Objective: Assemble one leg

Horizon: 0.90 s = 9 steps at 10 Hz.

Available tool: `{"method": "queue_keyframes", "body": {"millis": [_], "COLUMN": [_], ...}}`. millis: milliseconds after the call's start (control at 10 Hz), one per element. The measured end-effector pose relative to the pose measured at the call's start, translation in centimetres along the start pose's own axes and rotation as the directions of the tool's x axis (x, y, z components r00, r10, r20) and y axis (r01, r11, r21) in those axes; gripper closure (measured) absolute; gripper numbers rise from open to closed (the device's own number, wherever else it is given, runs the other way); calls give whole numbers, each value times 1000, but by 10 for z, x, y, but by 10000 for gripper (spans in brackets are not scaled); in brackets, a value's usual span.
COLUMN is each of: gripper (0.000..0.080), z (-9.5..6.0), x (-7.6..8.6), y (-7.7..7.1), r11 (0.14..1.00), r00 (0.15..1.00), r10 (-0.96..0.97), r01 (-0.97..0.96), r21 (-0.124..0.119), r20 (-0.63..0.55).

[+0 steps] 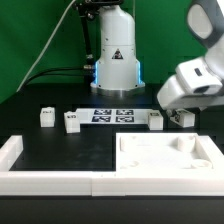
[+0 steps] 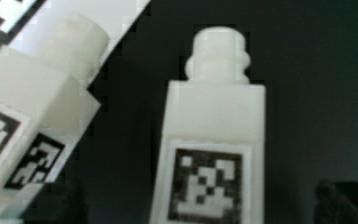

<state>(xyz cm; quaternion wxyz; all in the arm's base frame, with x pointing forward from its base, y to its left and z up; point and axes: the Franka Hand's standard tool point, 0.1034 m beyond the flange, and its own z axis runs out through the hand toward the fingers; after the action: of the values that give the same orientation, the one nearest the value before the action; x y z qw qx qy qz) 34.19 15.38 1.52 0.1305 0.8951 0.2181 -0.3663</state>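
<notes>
In the wrist view a white leg (image 2: 215,130) lies lengthwise between my fingers, with a marker tag on its face and a round peg at its far end. My gripper (image 2: 202,206) is open. Its dark fingertips (image 2: 51,205) stand on either side of this leg with gaps, not touching it. A second leg (image 2: 43,110) lies close beside it. In the exterior view my gripper (image 1: 184,106) hangs low over the leg (image 1: 183,117) at the exterior view's right, next to another leg (image 1: 156,121).
Two more legs (image 1: 45,117) (image 1: 71,121) stand at the exterior view's left. The marker board (image 1: 112,115) lies in front of the robot base. The wide white panel (image 1: 165,160) lies at the front right. A white raised border (image 1: 15,160) runs along the front left.
</notes>
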Motion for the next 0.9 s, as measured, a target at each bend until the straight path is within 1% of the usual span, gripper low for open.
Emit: {"method": "queue_keyframes", "body": {"millis": [100, 200, 300, 400, 500, 600, 700, 800, 900], "gripper": [151, 151, 151, 151, 272, 272, 413, 515, 514], "z": [5, 7, 9, 7, 5, 6, 6, 6, 6], "x": [1, 4, 1, 8, 7, 7, 7, 7, 7], "y": [1, 3, 6, 7, 8, 8, 8, 8, 8], "r11": [1000, 1000, 1000, 1000, 1000, 1000, 1000, 1000, 1000], "r00": [995, 987, 968, 972, 973, 973, 972, 972, 972], "r10": [-5, -3, -3, -1, 1, 1, 1, 1, 1], "r01": [5, 4, 4, 1, -1, -2, -2, -2, -2], "r21": [-3, -3, -3, 2, 3, 3, 3, 3, 3], "r20": [99, 158, 250, 235, 232, 232, 233, 233, 234]}}
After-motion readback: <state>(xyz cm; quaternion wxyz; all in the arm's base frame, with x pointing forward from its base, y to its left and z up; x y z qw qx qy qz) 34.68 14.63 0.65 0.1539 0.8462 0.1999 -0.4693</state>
